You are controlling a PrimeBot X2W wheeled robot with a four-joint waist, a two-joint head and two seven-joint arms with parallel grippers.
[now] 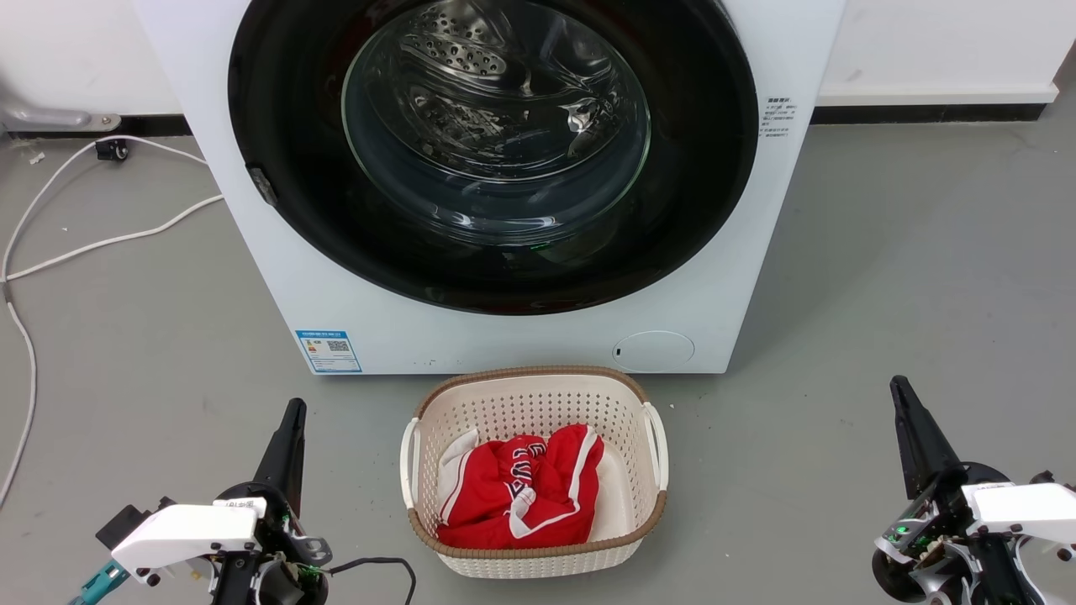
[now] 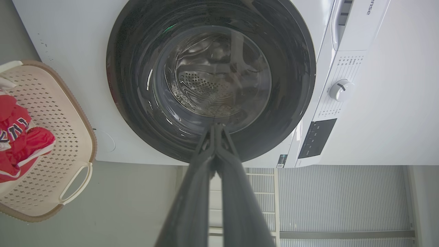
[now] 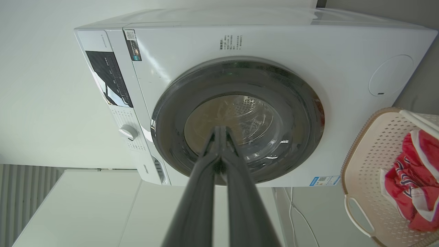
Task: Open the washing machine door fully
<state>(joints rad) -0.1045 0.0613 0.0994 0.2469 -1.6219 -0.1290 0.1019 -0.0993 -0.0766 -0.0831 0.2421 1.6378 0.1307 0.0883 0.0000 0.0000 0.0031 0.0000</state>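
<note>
Washing machine door (image 1: 494, 143) shut flat against front of washing machine (image 1: 504, 344), top centre of head view. Glossy black ring round bulging clear glass bowl, perforated steel drum (image 1: 471, 59) visible through glass. Small grey fitting on door's left edge, kind unclear. Blue label sticker (image 1: 329, 350) at lower left of machine front, round cover (image 1: 653, 350) at lower right.

Cream laundry basket (image 1: 530, 372) on grey floor (image 1: 883, 277) just in front of machine, contact with it not clear. Red garment (image 1: 513, 487) with white trim bunched inside basket. White cable (image 1: 101, 244) looping over floor left of machine.

Left gripper (image 1: 296, 407) at lower left of head view, two dark fingers pressed together to the tip, nothing between them. Pointing up toward machine, well apart from door, left of basket. Right gripper (image 1: 898, 385) at lower right, fingers likewise closed tight on nothing, well apart from door, right of basket.

Left wrist view: closed finger pair aimed at door, tips lined up in picture with lower rim of glass bowl. Door shut, dial (image 2: 341, 90) and dark control panel off to right, basket at left edge.

Right wrist view: closed finger pair aimed at middle of glass, door flush with white front. Dial and panel at left, basket with red garment at right edge.
</note>
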